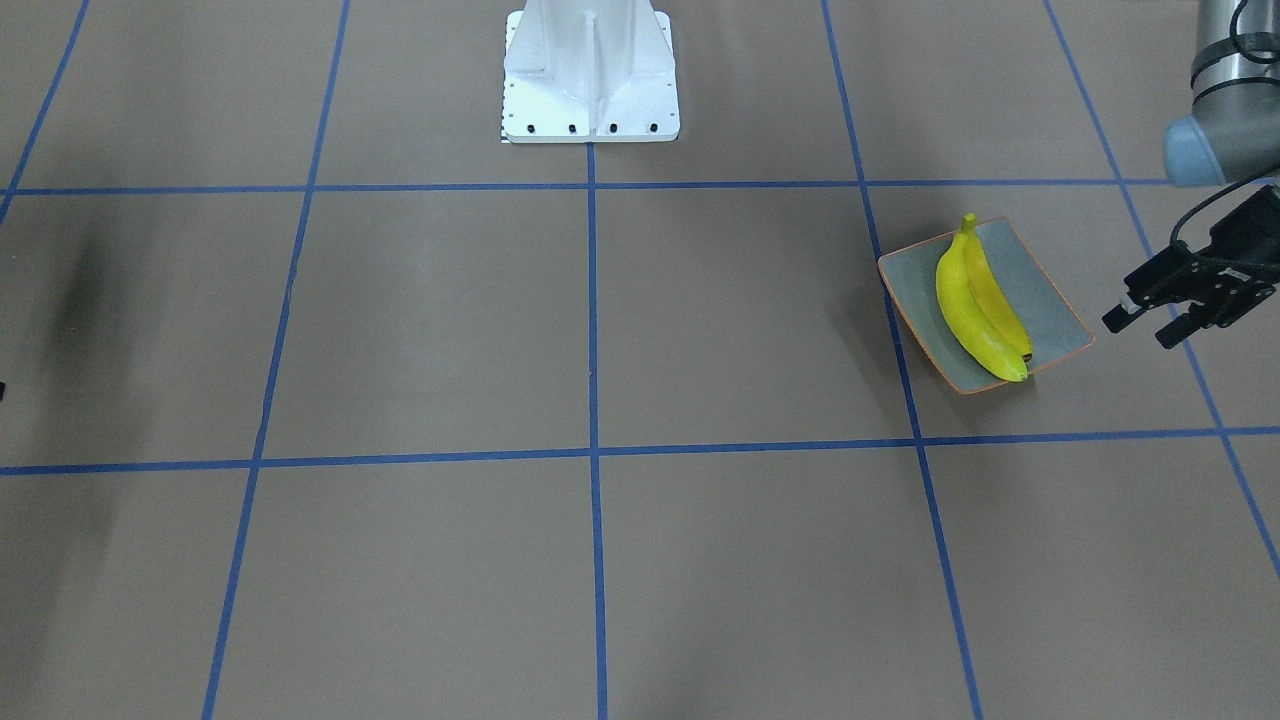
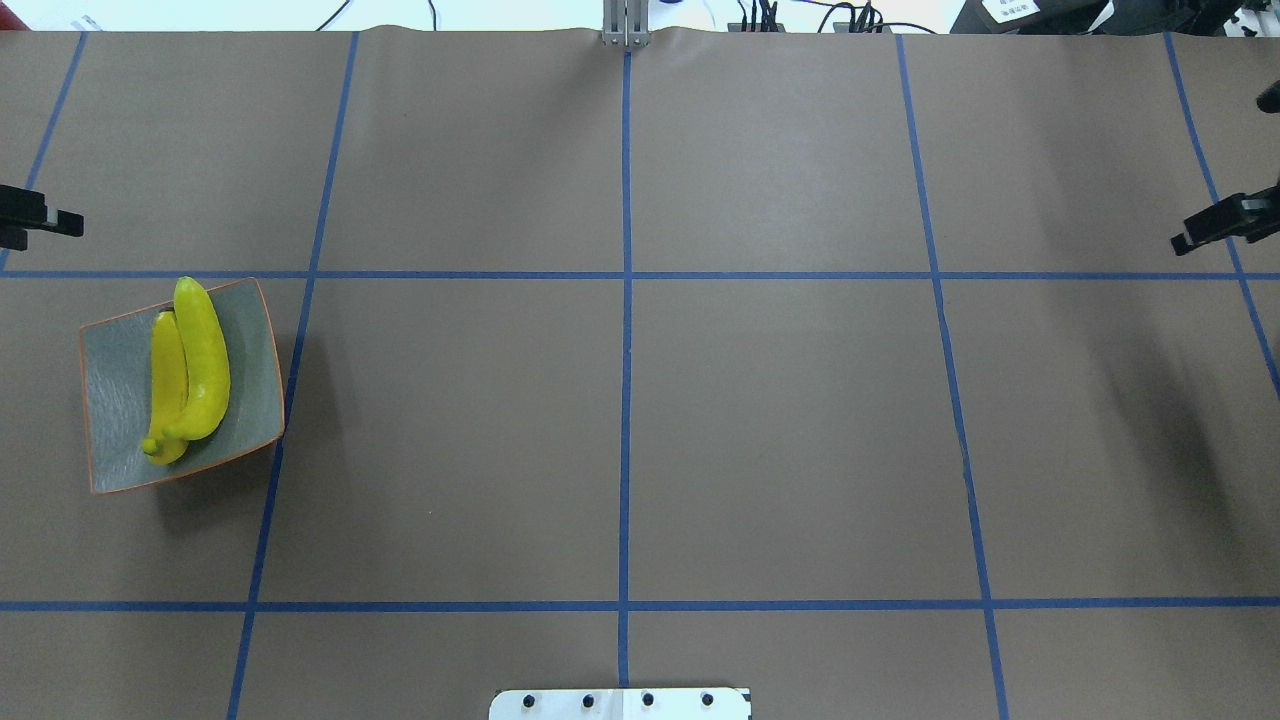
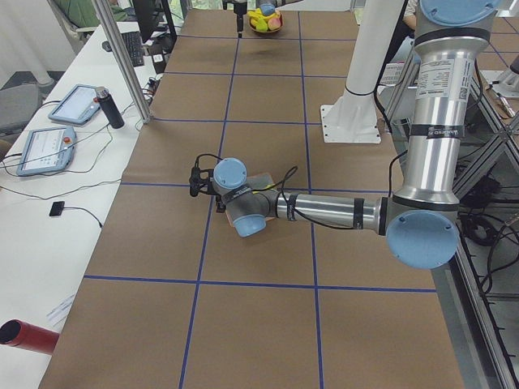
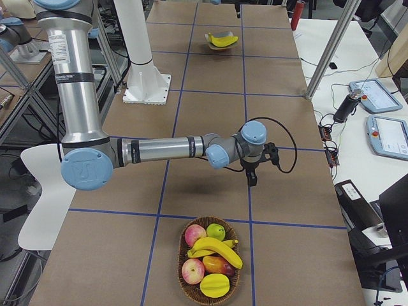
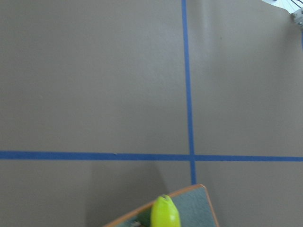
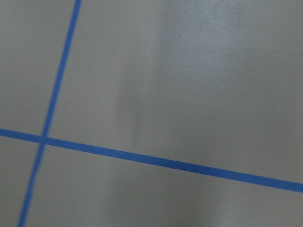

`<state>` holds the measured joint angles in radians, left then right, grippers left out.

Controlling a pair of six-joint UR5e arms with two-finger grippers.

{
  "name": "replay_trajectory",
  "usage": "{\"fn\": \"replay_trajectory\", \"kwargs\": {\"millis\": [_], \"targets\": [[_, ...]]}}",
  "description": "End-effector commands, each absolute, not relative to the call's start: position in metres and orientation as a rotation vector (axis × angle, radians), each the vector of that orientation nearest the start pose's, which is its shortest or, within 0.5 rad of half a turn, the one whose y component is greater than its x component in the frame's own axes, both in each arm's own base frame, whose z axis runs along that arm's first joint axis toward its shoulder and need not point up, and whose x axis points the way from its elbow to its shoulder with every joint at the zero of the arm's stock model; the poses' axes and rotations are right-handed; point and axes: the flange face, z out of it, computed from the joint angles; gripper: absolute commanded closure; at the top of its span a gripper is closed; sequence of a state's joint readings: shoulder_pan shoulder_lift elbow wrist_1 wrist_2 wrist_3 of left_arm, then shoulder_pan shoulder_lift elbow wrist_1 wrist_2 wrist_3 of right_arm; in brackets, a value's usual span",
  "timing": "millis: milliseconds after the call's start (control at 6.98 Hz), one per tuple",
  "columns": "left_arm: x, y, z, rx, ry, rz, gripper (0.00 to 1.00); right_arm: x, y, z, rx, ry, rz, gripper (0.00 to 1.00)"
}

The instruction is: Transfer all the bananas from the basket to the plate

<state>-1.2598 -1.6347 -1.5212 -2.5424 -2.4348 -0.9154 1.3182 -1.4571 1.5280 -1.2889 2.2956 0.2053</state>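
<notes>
2 bananas [image 2: 205,350] lie side by side on 1 squarish glazed plate [image 2: 115,400], near your left claw [image 1: 1145,325], whose fingers are apart and hold nothing. The table [image 2: 780,420] is matte brown paper with a blue tape grid, and 2 pendants [image 4: 389,137] sit on the side bench. Right claw [image 4: 252,177]: it's spread. Near it is 1 round woven basket [image 4: 186,290] with basket bananas [image 4: 220,250], exact count unclear, among apples.

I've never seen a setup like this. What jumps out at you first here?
Two bright yellow bananas lie side by side on a grey-green plate at the robot's left end of the brown table. At the other end a wicker basket brims with colourful fruit, more bananas on top. The silver right arm, blue at its joints, stretches out just beyond it.
</notes>
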Motion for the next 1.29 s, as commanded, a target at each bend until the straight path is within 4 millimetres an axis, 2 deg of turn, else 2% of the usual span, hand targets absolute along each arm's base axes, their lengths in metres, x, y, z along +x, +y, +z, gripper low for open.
{"fn": "replay_trajectory", "kwargs": {"millis": [0, 287, 573, 860, 1147], "targets": [[0.102, -0.531, 0.527, 0.325, 1.146, -0.073, 0.0, 0.011, -0.563, 0.622, 0.08, -0.59, -0.2, 0.0], [0.106, -0.536, 0.521, 0.331, 1.15, -0.067, 0.0, 0.052, -0.561, 0.657, -0.025, -0.573, -0.003, 0.0], [0.107, -0.537, 0.521, 0.33, 1.15, -0.065, 0.0, 0.056, -0.566, 0.693, -0.143, -0.531, 0.243, 0.0], [0.111, -0.543, 0.515, 0.364, 1.13, -0.074, 0.0, 0.066, -0.564, 0.739, -0.145, -0.413, 0.305, 0.0], [0.112, -0.547, 0.509, 0.374, 1.134, -0.069, 0.0, 0.064, -0.573, 0.756, -0.186, -0.404, 0.414, 0.0]]}}
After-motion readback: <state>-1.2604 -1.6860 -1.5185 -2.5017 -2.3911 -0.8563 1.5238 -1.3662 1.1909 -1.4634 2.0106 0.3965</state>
